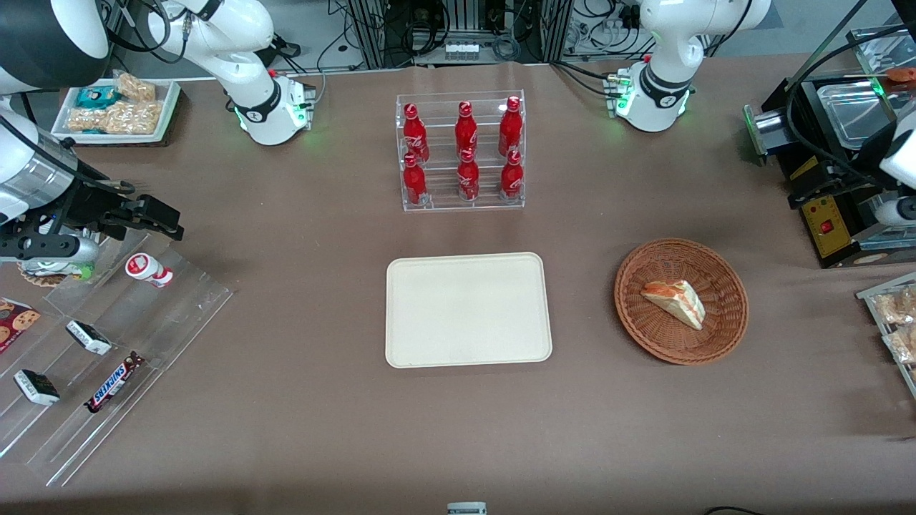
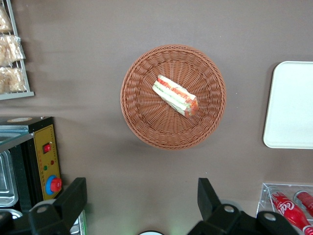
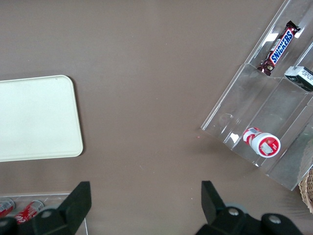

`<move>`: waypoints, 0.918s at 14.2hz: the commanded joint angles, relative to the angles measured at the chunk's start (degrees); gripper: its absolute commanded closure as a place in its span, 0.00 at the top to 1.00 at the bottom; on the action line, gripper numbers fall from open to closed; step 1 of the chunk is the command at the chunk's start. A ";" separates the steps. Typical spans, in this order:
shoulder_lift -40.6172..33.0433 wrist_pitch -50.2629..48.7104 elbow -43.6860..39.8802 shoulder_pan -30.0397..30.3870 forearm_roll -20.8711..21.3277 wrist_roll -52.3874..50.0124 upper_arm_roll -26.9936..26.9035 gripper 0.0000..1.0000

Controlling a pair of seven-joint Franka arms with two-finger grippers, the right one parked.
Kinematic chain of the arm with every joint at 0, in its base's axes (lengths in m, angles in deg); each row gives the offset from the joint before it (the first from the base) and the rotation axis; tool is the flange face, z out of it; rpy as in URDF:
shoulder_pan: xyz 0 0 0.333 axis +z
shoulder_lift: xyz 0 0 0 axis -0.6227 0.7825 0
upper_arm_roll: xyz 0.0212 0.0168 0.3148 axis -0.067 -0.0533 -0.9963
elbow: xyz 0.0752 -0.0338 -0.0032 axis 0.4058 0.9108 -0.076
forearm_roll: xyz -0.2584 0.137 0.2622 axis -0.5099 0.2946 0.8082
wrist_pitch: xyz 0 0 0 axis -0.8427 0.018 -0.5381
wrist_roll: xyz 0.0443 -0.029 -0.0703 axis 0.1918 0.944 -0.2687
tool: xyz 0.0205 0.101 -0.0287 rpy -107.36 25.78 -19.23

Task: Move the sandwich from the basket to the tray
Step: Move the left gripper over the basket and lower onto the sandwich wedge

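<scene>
Because it is only bread and filling, the sandwich [image 1: 674,302] looks light, soft and easy to crush, and its layers could slide apart if squeezed on the wrong faces. It lies on its side in the basket [image 1: 719,335], near the middle of the weave, while the tray [image 1: 469,309] sits bare beside the basket, toward the parked arm's end of the table. A sensible hold is probably across the 2 flat bread faces, with gentle pressure so the filling stays put.

High above the basket, the gripper [image 2: 139,205] hangs with its fingers [image 2: 72,201] spread wide apart and nothing between them. Its wrist view looks straight down and shows the cut edge of the sandwich [image 2: 175,95], red and pale green stripes included. From the front, the gripper itself is in sight, dark against the black oven, and that view shows the whole tray and its distance from the basket.
</scene>
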 commanded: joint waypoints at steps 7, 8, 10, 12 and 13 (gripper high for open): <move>5.65 12.62 10.53 0.23 1.35 -3.11 0.54 1.00; 5.47 17.36 14.56 0.23 1.35 -6.78 0.54 1.00; 4.95 25.55 20.91 -0.12 1.35 -16.00 0.63 1.00; 5.21 30.31 24.00 -0.47 0.91 -30.74 1.15 1.00; 5.56 32.16 25.14 -0.74 0.83 -37.43 1.85 1.00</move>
